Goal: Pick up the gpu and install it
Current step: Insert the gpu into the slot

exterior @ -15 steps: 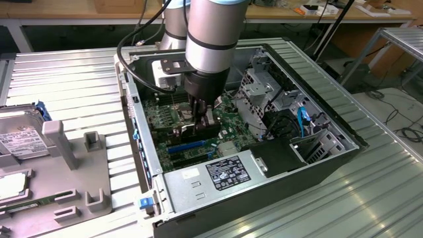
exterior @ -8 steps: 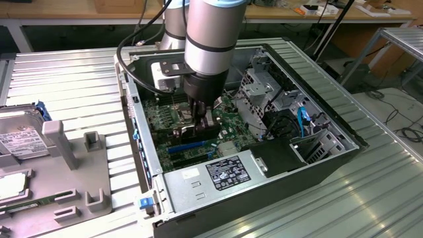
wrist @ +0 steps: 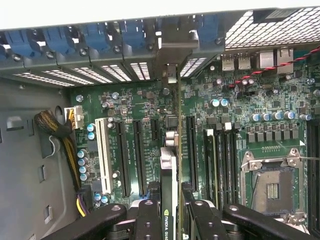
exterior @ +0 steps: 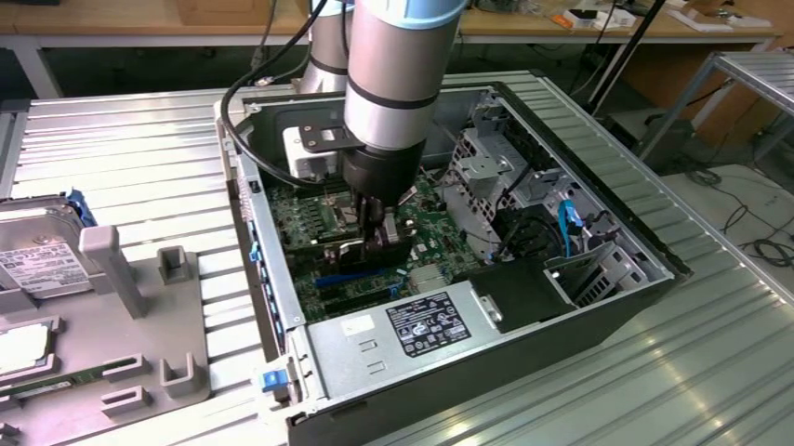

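Deep inside the open black computer case (exterior: 620, 307), the thin dark-green gpu card (wrist: 172, 165) stands edge-on over the green motherboard (wrist: 240, 100), between the opening fingers of the black gripper (wrist: 171, 212). Risk: slight misalignment jams its edge beside the slot.

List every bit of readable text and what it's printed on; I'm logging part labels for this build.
"NVIDIA QUA", cut off at the frame edge: on the gpu, edge-on between the fingers of the gripper.
Power supply label: print and marks too small to read.
Hard drive label: too blurred to read.
Motherboard slot markings: too small to read.
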Controlling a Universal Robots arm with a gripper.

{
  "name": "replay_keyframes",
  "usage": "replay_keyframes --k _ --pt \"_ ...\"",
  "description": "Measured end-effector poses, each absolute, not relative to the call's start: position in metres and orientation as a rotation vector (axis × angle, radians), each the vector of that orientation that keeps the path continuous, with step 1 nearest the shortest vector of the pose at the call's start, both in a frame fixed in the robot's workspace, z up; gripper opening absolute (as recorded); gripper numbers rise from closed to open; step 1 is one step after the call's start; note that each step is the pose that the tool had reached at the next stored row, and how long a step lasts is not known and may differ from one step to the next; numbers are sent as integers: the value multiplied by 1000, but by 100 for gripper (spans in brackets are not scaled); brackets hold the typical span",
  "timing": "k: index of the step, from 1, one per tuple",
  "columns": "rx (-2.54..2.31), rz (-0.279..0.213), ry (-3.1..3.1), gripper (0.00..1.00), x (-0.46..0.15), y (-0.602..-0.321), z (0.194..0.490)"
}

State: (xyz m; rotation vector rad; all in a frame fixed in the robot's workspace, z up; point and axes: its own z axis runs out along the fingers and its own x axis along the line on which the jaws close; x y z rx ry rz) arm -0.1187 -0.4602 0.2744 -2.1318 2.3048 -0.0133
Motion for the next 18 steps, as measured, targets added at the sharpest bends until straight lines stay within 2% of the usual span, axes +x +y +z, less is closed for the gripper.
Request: replay_keyframes --k 18 --pt "-2128 -22 2300 27 -119 -460 269"
